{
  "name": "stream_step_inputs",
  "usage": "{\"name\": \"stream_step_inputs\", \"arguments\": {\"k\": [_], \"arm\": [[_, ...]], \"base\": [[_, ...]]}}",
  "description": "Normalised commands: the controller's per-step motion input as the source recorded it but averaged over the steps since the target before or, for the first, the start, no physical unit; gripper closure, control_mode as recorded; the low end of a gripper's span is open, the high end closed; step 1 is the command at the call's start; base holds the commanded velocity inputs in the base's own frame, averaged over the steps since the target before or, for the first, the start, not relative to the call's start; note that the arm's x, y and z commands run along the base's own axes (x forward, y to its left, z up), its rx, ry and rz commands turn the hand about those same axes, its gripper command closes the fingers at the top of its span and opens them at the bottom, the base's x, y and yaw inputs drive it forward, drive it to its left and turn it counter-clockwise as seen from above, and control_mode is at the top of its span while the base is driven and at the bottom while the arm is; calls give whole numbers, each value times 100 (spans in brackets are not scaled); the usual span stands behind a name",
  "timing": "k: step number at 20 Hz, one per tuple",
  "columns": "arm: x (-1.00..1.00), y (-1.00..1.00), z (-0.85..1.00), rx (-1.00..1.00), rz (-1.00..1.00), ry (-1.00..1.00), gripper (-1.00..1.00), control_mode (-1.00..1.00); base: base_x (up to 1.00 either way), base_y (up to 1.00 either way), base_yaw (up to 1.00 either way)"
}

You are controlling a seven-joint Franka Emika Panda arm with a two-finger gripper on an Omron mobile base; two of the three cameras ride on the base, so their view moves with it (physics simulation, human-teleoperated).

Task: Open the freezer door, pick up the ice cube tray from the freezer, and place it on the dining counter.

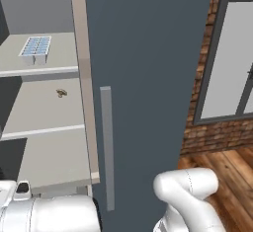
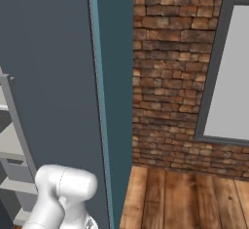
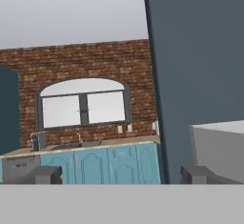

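Observation:
The freezer point(image 1: 44, 107) stands open at the left, showing pale grey shelves. The ice cube tray point(image 1: 35, 47), white with a grid of pale blue cubes, lies flat on the upper shelf. In the hand view my gripper point(image 3: 121, 175) is open, its two dark fingertips point(image 3: 45, 174) far apart with nothing between them. It points out into the room, away from the tray. A tall slate-grey slab that looks like the swung-out freezer door point(image 3: 200, 51) rises on the right, with a white bin point(image 3: 219, 144) on it. The dining counter is out of view.
A plain slate-grey door point(image 1: 148, 78) with a vertical bar handle point(image 1: 106, 147) stays shut beside the open compartment. A small brown item point(image 1: 61, 93) lies on the middle shelf. Beyond are a brick wall point(image 2: 170, 77), windows, wooden floor point(image 2: 185, 199), and teal cabinets with a sink top point(image 3: 95, 163).

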Motion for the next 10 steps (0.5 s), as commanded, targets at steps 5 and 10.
{"name": "stream_step_inputs", "arguments": {"k": [5,10], "arm": [[-37,-84,6,0,0,-2,-100,-100],[0,-74,16,0,0,0,-100,-100]], "base": [[0,0,0],[0,0,0]]}}
